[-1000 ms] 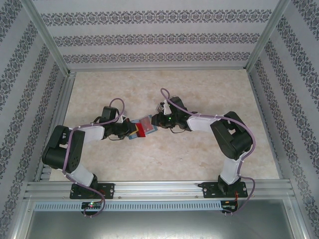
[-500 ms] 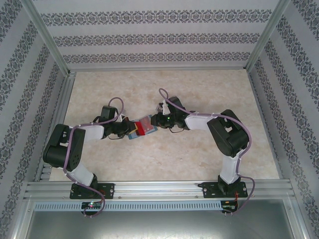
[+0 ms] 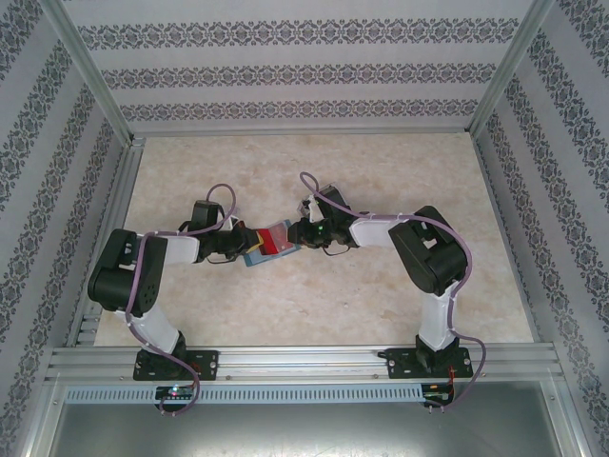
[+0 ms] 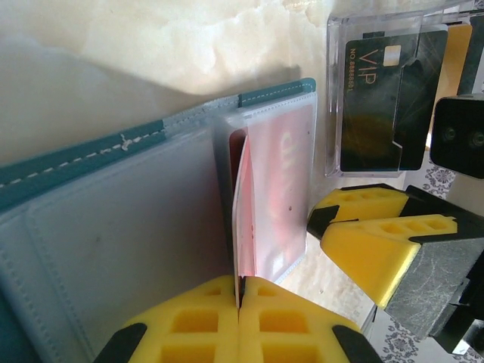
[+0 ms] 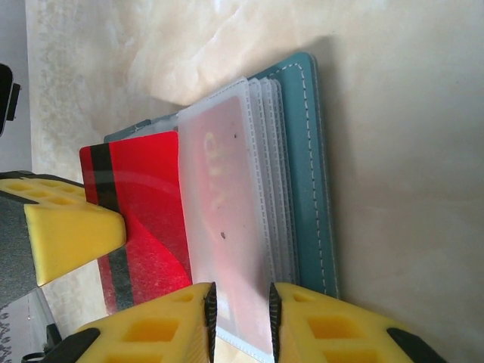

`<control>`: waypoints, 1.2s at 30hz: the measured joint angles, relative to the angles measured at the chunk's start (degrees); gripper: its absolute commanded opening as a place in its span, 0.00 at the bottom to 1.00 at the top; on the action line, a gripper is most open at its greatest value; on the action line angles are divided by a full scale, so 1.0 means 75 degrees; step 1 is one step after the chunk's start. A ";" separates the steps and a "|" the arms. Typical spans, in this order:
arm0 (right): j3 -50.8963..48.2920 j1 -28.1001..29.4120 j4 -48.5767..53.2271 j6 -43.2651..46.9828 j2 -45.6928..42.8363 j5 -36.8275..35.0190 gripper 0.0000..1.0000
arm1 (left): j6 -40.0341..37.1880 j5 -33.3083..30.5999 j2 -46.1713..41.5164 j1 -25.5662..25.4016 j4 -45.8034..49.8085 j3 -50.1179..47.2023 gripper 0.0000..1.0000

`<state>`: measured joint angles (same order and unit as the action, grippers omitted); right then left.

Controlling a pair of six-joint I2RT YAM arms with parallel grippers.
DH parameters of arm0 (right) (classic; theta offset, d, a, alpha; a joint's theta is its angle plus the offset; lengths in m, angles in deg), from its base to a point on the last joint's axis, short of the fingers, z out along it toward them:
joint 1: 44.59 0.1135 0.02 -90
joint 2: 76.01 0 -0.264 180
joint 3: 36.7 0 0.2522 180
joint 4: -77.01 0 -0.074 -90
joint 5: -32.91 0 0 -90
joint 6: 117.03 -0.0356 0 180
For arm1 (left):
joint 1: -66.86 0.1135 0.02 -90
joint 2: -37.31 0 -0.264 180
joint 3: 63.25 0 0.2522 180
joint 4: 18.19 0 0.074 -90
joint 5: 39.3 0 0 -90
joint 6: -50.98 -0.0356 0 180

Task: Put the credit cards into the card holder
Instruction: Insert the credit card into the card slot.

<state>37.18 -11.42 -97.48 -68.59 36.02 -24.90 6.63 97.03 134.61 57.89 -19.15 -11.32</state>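
Observation:
The teal card holder (image 3: 255, 259) (image 4: 76, 162) (image 5: 310, 189) lies open on the table between the two grippers. My left gripper (image 3: 241, 244) (image 4: 240, 291) is shut on the edge of a red credit card (image 3: 277, 245) (image 5: 144, 197) that sits partly inside a frosted sleeve (image 5: 227, 189) (image 4: 276, 174). My right gripper (image 3: 297, 233) (image 5: 240, 318) stands a little open, its tips over the near edge of that sleeve stack with nothing pinched between the pads. A dark VIP credit card (image 4: 378, 98) and an orange-yellow one (image 4: 456, 60) stand in a clear tray (image 4: 336, 91).
The marble-look table (image 3: 381, 305) is bounded by metal rails and patterned walls (image 3: 304, 71). The clear tray sits just beyond the holder, close to the right gripper's fingers (image 4: 378, 249).
Both arms shifted their elbows a little, and the grippers with the holder stayed about where they were. The grips look the same.

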 measured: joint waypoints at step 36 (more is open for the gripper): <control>0.0093 -0.0003 0.0140 0.0029 0.0041 0.0026 0.29 | -0.0166 0.0172 0.0641 0.0006 -0.0487 0.0251 0.00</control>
<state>37.88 -11.44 -96.43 -68.37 36.33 -24.71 5.39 98.31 139.42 57.93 -22.80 -9.44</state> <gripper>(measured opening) 0.287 0.059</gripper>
